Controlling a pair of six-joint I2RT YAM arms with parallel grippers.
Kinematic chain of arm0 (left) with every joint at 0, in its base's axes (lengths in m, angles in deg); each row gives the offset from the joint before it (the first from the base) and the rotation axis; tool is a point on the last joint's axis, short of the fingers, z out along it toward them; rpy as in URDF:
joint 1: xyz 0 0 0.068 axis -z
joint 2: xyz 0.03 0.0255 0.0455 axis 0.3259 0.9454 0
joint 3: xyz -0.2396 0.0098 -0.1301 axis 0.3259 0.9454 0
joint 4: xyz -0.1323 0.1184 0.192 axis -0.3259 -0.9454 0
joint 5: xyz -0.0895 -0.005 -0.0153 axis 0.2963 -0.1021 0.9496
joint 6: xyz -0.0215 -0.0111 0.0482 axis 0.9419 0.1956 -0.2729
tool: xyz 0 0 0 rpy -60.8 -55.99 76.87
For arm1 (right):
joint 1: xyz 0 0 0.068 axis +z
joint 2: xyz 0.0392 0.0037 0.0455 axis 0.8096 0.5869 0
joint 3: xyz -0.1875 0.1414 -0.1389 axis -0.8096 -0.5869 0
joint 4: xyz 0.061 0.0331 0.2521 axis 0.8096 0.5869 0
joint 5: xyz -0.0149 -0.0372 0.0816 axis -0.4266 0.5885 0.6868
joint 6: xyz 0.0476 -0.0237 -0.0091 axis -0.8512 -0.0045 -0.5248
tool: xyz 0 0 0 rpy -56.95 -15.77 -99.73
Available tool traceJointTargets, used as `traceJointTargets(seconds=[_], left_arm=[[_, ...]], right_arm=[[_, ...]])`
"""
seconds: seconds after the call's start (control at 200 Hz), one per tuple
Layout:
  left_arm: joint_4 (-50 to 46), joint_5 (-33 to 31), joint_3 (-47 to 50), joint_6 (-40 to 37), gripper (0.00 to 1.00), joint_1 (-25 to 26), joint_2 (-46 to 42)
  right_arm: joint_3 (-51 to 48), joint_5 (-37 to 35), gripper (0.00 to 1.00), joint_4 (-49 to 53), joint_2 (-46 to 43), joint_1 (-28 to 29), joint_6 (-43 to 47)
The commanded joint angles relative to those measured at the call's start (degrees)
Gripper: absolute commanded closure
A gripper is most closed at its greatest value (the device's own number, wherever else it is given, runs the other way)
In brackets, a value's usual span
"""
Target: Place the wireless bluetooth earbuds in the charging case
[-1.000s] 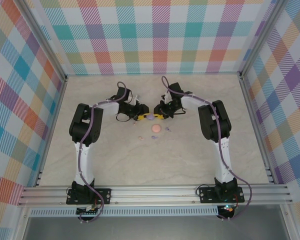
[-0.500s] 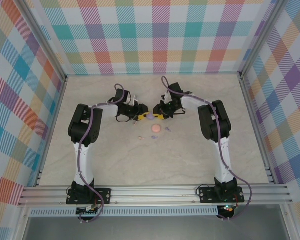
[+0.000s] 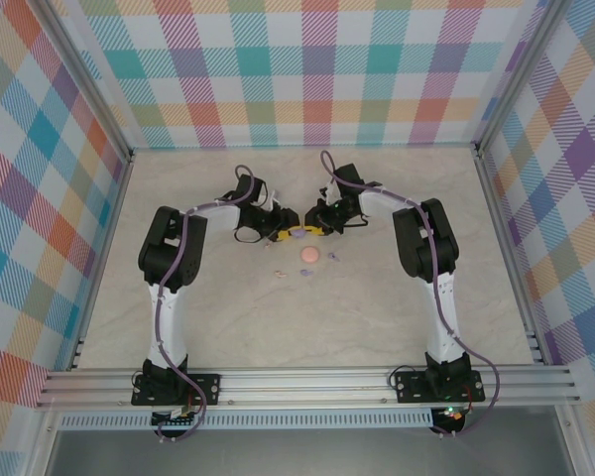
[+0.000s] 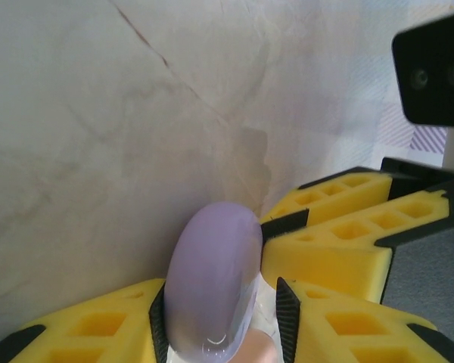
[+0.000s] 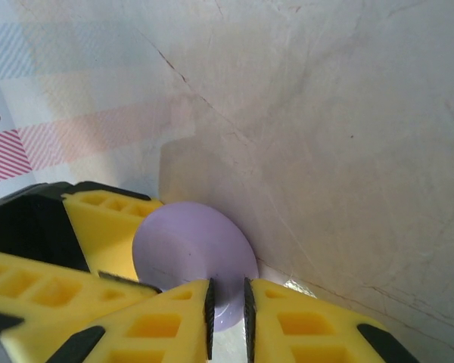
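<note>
Top camera first: both arms are folded in over the middle of the table (image 3: 228, 327), and their fingertips meet nose to nose. Between them sits the charging case (image 3: 297, 234), the round purple one.

On the left wrist feed, the left gripper (image 4: 223, 293) has the case edge-on between its yellow fingers (image 4: 91, 329). They are partly closed but not pressed against both flat faces, so that's not a firm hold. Something peach-pink peeks out under the case at the bottom edge (I can't make out what it is). The other arm's yellow fingertips crowd in just beside the case, on the right of this feed.

On the right wrist feed, the right gripper (image 5: 227, 291) is down to a thin slot with the rim of the case pinched in it. The case's flat purple face is turned toward this camera.

The earbuds (image 3: 302, 270) lie loose on the table, on the near side of the case and apart from it. They are scattered around a pink disc (image 3: 308, 256). A pink earbud (image 3: 278, 272) is off to the disc's left, a purple one lies just in front of it, and more purple specks (image 3: 332, 257) sit just to its right (too small for me to count).
</note>
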Motion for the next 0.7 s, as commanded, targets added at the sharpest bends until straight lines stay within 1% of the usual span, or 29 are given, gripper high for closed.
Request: traceJointTargets(seconds=[0.0, 0.095, 0.16, 0.245, 0.325, 0.54, 0.695], left_arm=[[-3.23, 0.19, -1.36, -0.89, 0.59, 0.82, -0.78], [-2.91, -0.49, -1.21, -0.5, 0.64, 0.82, -1.2], [-3.34, -1.51, -1.17, -0.58, 0.73, 0.82, -1.61], [-3.77, -2.91, -0.86, -0.73, 0.78, 0.82, -2.46], [-3.79, -3.91, -0.33, -1.02, 0.79, 0.65, -3.57], [-3.68, -3.49, 0.17, -2.3, 0.82, 0.07, -6.48], [-4.95, -1.82, -1.12, -3.79, 0.81, -0.05, -4.64]], right_arm=[[-0.89, 1.94, 0.81, -0.79, 1.21, 0.25, -0.5], [-1.02, 1.87, 0.81, -0.72, 0.97, 0.2, -0.43], [-1.23, 1.64, 0.8, -0.62, 0.57, 0.24, -0.39], [-2.22, 0.82, 0.79, -0.98, -0.85, 0.07, -0.19], [-3.23, 0.12, 0.77, -1.13, -2.78, -0.19, 0.07], [-6.72, -0.97, 0.7, -2.54, -9.92, -1.55, 1.88], [-6.79, 0.37, 0.68, -2.21, -10.48, -2.13, 3.25]])
